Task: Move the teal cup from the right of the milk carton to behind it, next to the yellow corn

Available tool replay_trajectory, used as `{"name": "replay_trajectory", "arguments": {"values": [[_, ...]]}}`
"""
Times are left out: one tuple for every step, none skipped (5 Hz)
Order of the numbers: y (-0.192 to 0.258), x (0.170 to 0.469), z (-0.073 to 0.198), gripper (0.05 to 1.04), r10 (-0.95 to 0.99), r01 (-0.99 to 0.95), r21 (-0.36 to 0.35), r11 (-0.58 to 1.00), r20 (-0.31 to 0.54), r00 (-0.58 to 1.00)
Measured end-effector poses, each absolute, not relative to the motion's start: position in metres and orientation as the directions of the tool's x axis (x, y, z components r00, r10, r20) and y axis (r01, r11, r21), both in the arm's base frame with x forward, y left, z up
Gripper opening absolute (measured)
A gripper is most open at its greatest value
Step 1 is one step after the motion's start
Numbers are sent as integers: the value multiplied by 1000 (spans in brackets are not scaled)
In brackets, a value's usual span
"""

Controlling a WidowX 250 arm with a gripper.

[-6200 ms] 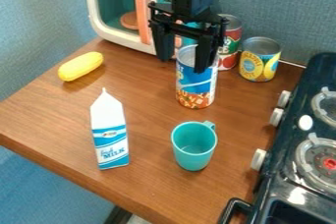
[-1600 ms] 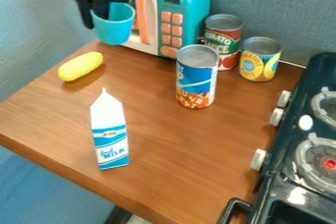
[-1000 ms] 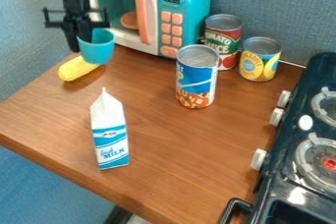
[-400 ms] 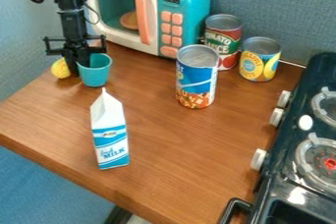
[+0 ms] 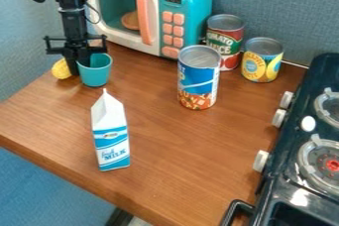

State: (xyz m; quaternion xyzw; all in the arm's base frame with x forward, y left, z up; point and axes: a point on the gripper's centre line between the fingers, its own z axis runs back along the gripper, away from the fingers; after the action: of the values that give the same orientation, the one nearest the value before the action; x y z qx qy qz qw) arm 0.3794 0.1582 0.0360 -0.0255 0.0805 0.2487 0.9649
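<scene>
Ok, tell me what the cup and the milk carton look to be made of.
The teal cup looks like smooth, slightly glossy plastic, from its even colour and soft sheen. The milk carton seems matte card or stiff paper, going by its flat creased sides and pinched top, though plastic is possible.

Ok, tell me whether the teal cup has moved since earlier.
Yes: the teal cup went left and farther back, from in front of the blue-labelled can to its left in view.

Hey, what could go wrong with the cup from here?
The gripper has the teal cup by its left rim, so it might tilt. The yellow corn lies just left of the cup and could get nudged. The tall milk carton stands in front and might topple if bumped.
</scene>
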Motion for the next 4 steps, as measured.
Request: {"name": "replay_trajectory", "arguments": {"values": [[147,383,35,385,451,-459,-12,888,-173,876],[136,381,36,691,440,-450,-25,893,-167,882],[133,382,58,965,461,-466,-20,884,-114,880],[124,384,73,1005,448,-450,-3,893,-86,890]]}}
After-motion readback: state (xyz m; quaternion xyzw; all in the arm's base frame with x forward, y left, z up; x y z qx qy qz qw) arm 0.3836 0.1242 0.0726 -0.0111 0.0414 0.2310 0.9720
